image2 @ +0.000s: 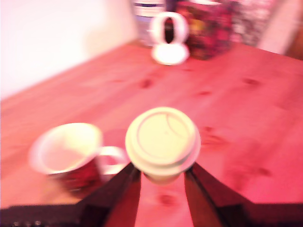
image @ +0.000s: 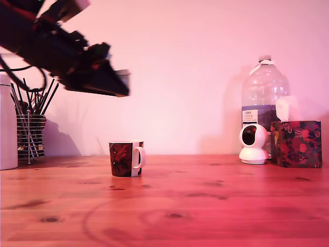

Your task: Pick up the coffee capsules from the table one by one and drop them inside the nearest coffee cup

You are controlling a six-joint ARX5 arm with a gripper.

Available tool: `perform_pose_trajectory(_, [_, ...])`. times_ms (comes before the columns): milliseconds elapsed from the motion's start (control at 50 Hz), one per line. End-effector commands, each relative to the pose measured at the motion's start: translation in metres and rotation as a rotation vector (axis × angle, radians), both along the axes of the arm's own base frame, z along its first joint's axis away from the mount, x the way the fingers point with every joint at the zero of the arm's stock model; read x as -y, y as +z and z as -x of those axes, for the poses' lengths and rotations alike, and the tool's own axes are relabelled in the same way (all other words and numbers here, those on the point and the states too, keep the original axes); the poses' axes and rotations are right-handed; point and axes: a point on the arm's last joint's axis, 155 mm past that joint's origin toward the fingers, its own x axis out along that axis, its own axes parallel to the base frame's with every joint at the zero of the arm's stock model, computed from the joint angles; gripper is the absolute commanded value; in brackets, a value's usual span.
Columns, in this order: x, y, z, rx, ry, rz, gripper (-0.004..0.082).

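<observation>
In the wrist view my gripper is shut on a coffee capsule, its wide flat rim facing the camera and its body pinched between the two dark fingers. The coffee cup, white inside with a dark floral outside and a white handle, stands on the table just beside and below the capsule. From the exterior view the gripper hangs high at the upper left, above and slightly to the left of the cup. This picture is blurred by motion. No other capsule shows on the table.
At the exterior view's right stand a white dome camera, a large water bottle and a floral tissue box. On the far left are a wire holder of black sticks and a white cylinder.
</observation>
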Motion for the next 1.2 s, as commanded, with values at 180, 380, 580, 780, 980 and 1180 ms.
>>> perform_pose_trajectory(180, [-0.027,-0.013,-0.014,-0.026,0.073,-0.005,0.0201])
perform_pose_trajectory(380, [-0.046,-0.013,-0.023,-0.027,0.121,-0.004,0.0201])
perform_pose_trajectory(580, [-0.06,-0.014,-0.03,-0.038,0.162,0.007,0.0201])
perform_pose_trajectory(780, [-0.064,-0.016,-0.032,-0.05,0.178,0.016,0.0201])
perform_pose_trajectory(980, [-0.062,-0.027,-0.037,-0.089,0.18,0.02,0.0201])
perform_pose_trajectory(1180, [-0.057,-0.038,-0.052,-0.131,0.175,0.008,0.02])
